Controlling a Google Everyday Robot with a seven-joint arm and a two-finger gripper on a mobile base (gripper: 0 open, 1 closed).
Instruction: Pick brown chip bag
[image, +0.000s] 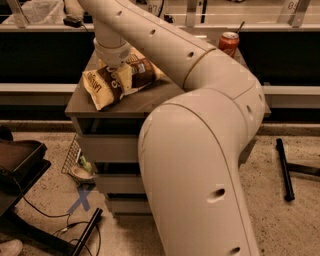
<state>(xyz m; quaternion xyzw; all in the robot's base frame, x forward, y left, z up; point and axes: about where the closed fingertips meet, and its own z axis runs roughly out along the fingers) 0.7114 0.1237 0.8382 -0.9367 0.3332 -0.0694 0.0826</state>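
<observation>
The brown chip bag lies tilted on the left part of the grey-brown cabinet top, its dark brown middle with white lettering facing me and a tan end at the lower left. My gripper comes straight down from the white wrist and is shut on the bag's middle; one pale finger shows across the bag. The large white arm fills the centre and right and hides the cabinet's right side.
A red soda can stands at the back right of the cabinet top. A counter edge runs behind. On the floor are a wire basket, a blue tape cross, cables and a black bar; a dark case sits on a black stand.
</observation>
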